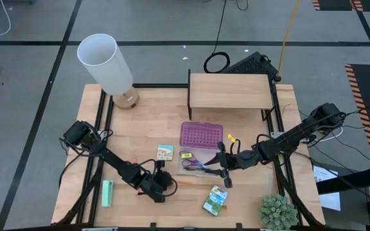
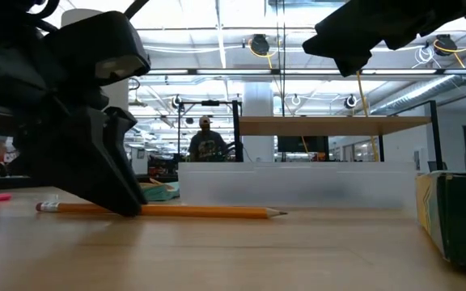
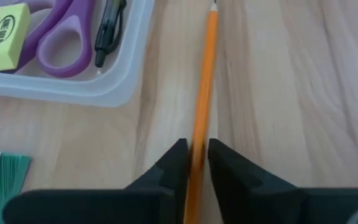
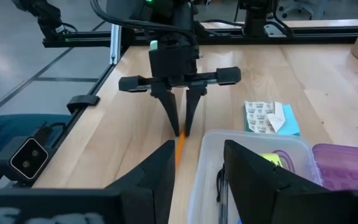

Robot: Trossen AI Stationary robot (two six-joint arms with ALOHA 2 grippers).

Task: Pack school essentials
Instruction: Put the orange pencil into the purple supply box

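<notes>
Left gripper [image 3: 193,163]: fingers closed on orange pencil [image 3: 202,93] lying flat on table [image 1: 249,186] beside clear case [image 3: 114,81], evidently for packing; right gripper [image 4: 194,171]: parted, empty, above case holding scissors [image 3: 64,34] and pen [image 3: 107,28].

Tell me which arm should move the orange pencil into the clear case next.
Left. The left gripper already has its fingers closed around the orange pencil on the table beside the clear case. The right gripper hovers open over the case, holding nothing.
</notes>
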